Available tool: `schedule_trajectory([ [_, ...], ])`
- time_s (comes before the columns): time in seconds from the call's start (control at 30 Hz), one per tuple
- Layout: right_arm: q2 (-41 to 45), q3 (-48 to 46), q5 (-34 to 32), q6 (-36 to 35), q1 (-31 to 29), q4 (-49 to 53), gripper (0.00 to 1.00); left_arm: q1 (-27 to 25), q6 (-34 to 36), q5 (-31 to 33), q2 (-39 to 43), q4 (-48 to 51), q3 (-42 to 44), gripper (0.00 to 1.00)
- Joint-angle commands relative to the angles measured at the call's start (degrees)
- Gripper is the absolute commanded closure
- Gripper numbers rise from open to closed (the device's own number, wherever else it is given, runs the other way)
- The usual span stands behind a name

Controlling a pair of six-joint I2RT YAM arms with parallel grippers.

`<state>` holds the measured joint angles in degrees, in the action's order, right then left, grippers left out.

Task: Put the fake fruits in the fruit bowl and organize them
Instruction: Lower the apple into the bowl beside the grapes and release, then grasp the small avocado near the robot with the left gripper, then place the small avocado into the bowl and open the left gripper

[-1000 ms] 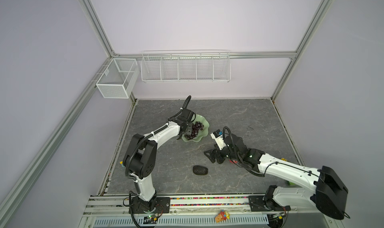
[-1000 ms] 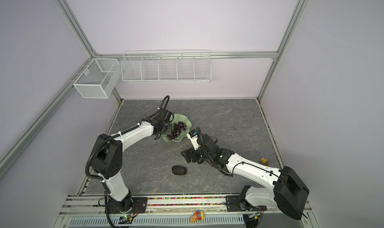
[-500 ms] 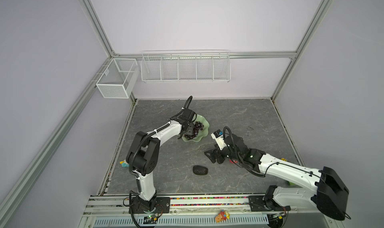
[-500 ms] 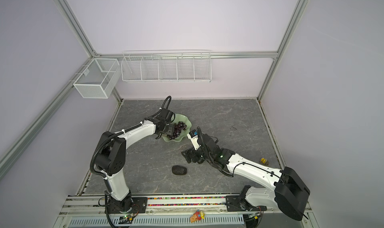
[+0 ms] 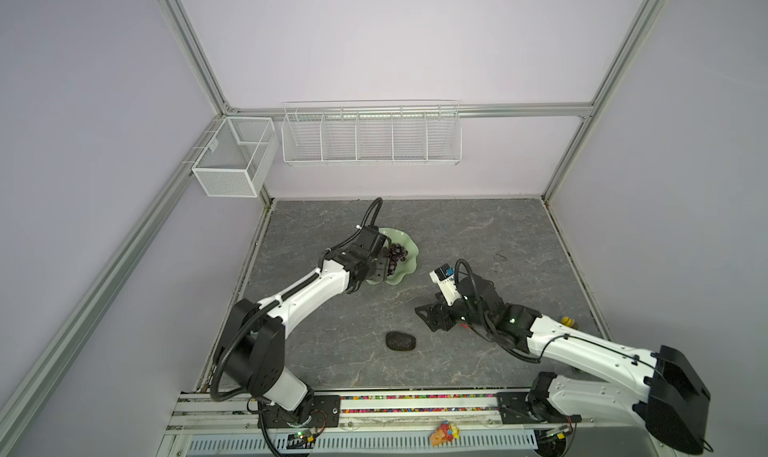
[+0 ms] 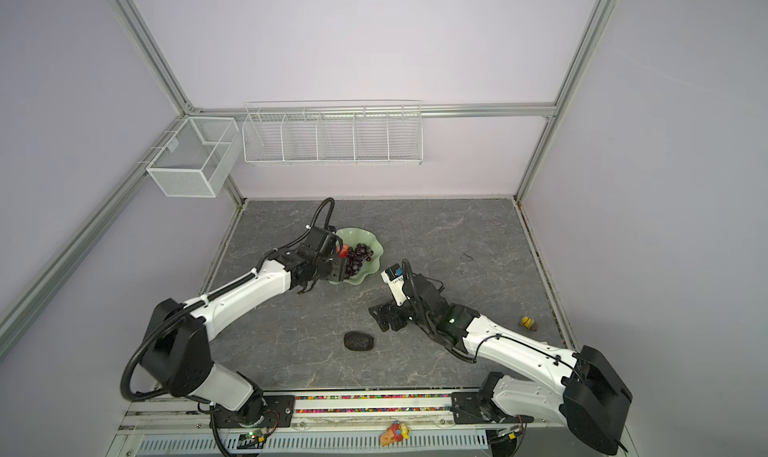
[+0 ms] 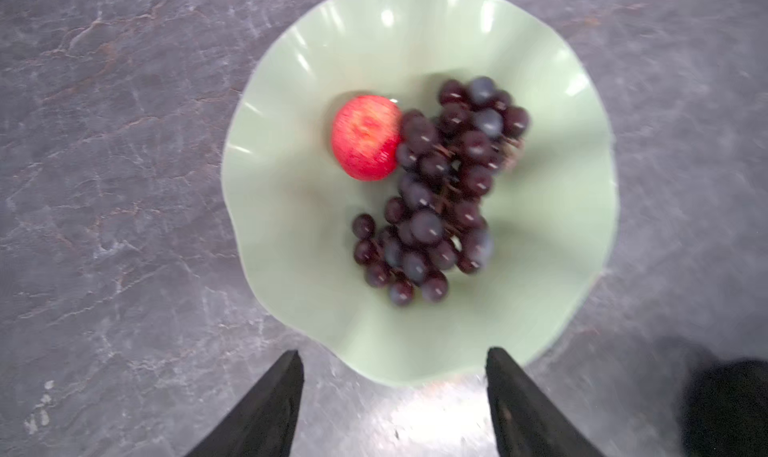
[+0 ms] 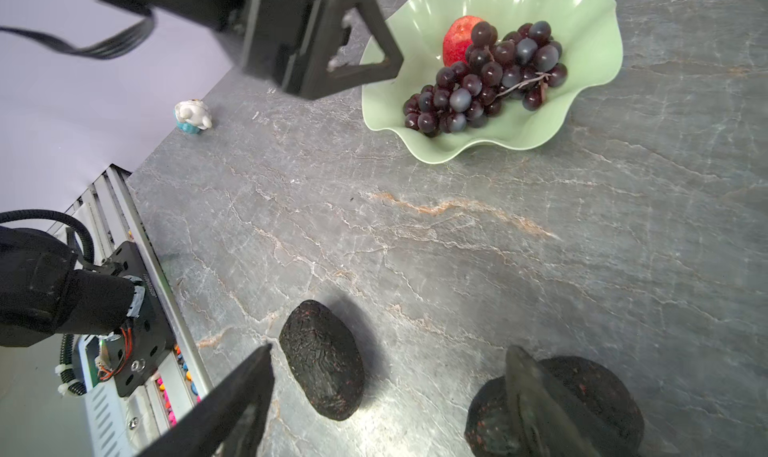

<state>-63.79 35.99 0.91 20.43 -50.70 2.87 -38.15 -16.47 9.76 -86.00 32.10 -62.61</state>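
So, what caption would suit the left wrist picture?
Open left gripper near a green bowl holding one red apple and grapes.

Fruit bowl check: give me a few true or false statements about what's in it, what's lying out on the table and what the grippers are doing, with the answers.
1. The grapes lie inside the fruit bowl. True.
2. Two apples sit in the bowl. False: only one apple shows there, touching the grapes.
3. One avocado and a second avocado lie on the table, outside the bowl. True.
4. The left gripper is shut on the grapes. False: it is open, with nothing between its fingers.
5. The right gripper is open. True.
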Motion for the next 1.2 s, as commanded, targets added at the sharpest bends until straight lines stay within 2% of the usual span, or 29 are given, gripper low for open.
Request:
schedule_trajectory([
  [0.0, 3.66, -4.17, -1.14, 2.8, 0.26, 2.08, 0.12, -5.05, -3.78, -5.21, 4.46, 2.72, 6.53, 0.3],
  [0.17, 10.72, -9.01, -2.24, 4.71, 0.19, 4.86, 0.12, -11.99, -4.52, -14.29, 13.26, -2.91, 18.21, 0.25],
  [0.37, 15.09, -10.01, -2.28, 5.07, 0.16, 8.09, 0.12, -14.32, -1.02, -19.62, 15.15, -10.45, 24.1, 0.22],
  [0.67, 19.71, -11.39, -3.61, 6.55, -0.24, 9.84, 0.12, -17.55, 6.67, -18.93, 7.06, -7.08, 19.63, 0.18],
  [0.8, 19.92, -11.3, -3.81, 6.41, -0.19, 10.14, 0.12, -19.12, 6.21, -20.77, 5.55, -7.73, 19.45, 0.16],
  [1.07, 18.27, -10.69, -3.01, 5.91, -0.22, 8.9, 0.12, -22.19, 3.93, -18.04, 3.81, -7.06, 19.23, 0.16],
  [1.17, 18.39, -10.24, -2.95, 5.73, -0.2, 9.08, 0.12, -22.66, 3.59, -15.56, 3.19, -6.52, 18.57, 0.21],
])
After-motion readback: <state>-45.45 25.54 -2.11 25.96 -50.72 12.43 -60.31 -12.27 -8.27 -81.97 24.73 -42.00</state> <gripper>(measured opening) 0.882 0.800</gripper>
